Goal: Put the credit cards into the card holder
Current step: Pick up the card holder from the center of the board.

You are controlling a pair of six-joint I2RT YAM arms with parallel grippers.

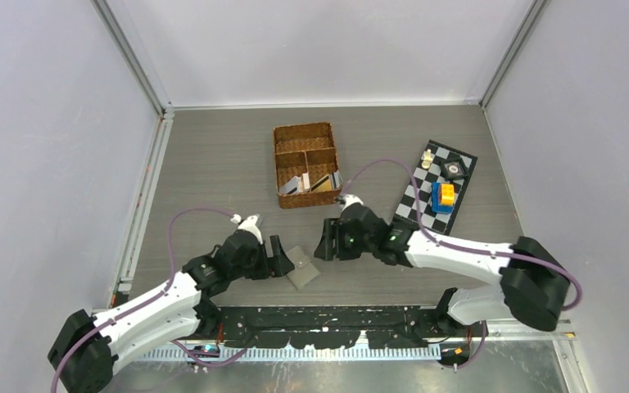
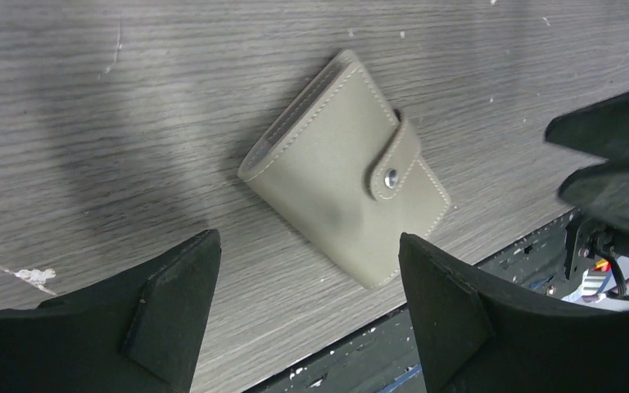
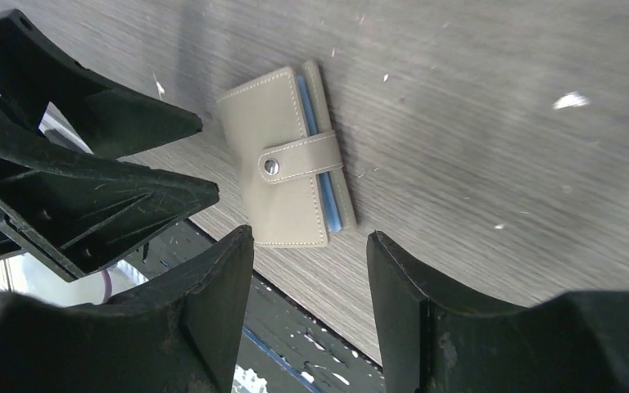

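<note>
A grey wood-grain tabletop (image 1: pixel 213 164), flecked with small white chips and scratches, sits inside a booth of plain pale lavender-grey wall panels (image 1: pixel 311 49). Slanted aluminium corner posts (image 1: pixel 128 49) join the panels. The closed grey-olive folding card holder (image 1: pixel 301 268), its tab snapped shut, lies flat near the table's front edge, just above the black mounting rail (image 1: pixel 319 315). The blue edges of its plastic sleeves show in the right wrist view. The left gripper (image 1: pixel 282 258) and right gripper (image 1: pixel 325 241) hang on either side of it. Both have their jaws spread and hold nothing. Farther back stands a brown wicker compartment basket (image 1: pixel 277 168) with the white and gold credit cards (image 1: pixel 311 183) in its front section. A black-and-white checkered mat (image 1: pixel 426 209) lies to the right.
</note>
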